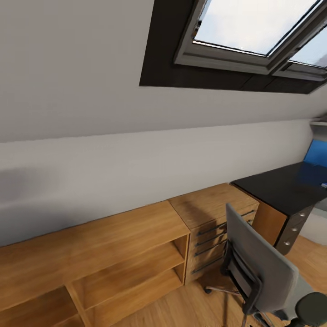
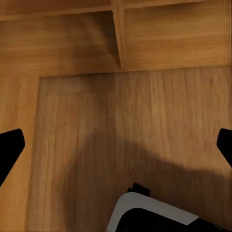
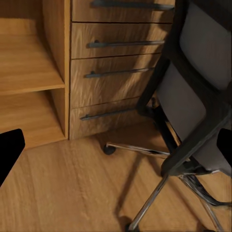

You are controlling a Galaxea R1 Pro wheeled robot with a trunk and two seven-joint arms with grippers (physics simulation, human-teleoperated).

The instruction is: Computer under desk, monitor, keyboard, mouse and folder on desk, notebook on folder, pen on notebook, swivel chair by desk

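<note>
Wooden shelving counter (image 1: 104, 245) under skylight (image 1: 254, 27)

The grey upholstered swivel chair (image 1: 263, 272) was cut off by the head view's lower edge, hiding its seat and base. The glossy black-topped desk (image 1: 281, 186) ran out past the right edge. A small blue item (image 1: 324, 185) there was too small to identify.

Warm wood tones, grey and black

The shelving unit (image 1: 113, 254) and floor (image 2: 130, 135) are honey-brown woodgrain; the swivel chair (image 1: 261, 268) is grey with black frame and chrome legs; the bench (image 1: 286, 186) is glossy black; the wall (image 1: 91, 136) is pale grey-white.
</note>
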